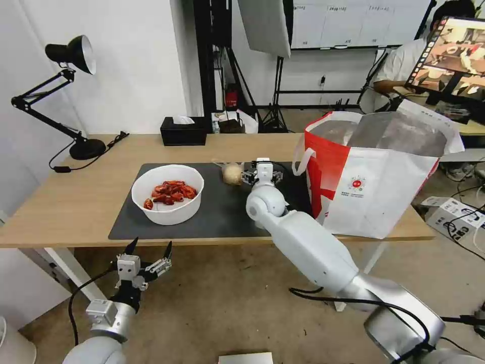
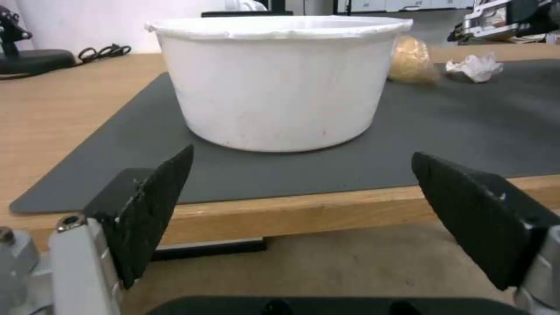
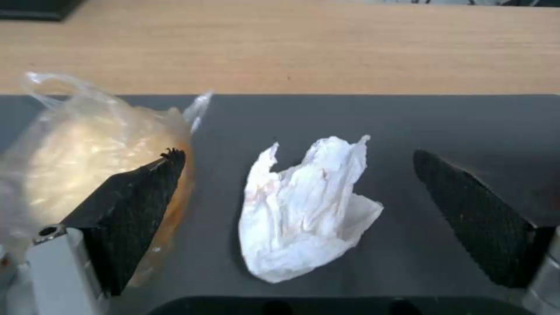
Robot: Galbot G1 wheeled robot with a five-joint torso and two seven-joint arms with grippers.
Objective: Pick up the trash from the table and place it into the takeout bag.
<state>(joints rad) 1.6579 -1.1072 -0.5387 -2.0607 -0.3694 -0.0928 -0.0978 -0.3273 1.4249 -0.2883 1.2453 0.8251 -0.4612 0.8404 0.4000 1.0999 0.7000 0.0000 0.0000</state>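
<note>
Right gripper (image 3: 297,218), at the end of a white arm reaching over the long light-wood table (image 1: 76,202), hovers with its black fingers (image 3: 140,210) spread wide on either side of a crumpled white tissue (image 3: 303,210) lying on the large dark grey rectangular mat (image 1: 222,212). That mat serves as the landmark: on its right edge stands the big white-and-red takeout bag (image 1: 374,192), its silver foil lining open to the ceiling, a white loop handle hanging down toward the mat and a small round red logo on its front. On the mat's left half sits the white round bowl (image 1: 167,194), holding a heap of red crayfish shells (image 1: 171,192). Near the mat's far edge, between the bowl and the bag, rests the small beige knotted bag (image 1: 232,173), just beside the gripper's left finger; whether finger and bag touch cannot be told. The tissue lies on the mat just beyond the beige bag, on the side toward the takeout bag.

Left gripper (image 1: 150,251) hangs below the mat's near edge, off the table and over the floor, its two black fingers (image 2: 152,210) wide apart and holding nothing, pointed up toward the bowl.

Past the mat's far edge, a black tissue box (image 1: 184,131) stands on the bare wood, and off its far left corner a black desk lamp (image 1: 65,91) is set.
</note>
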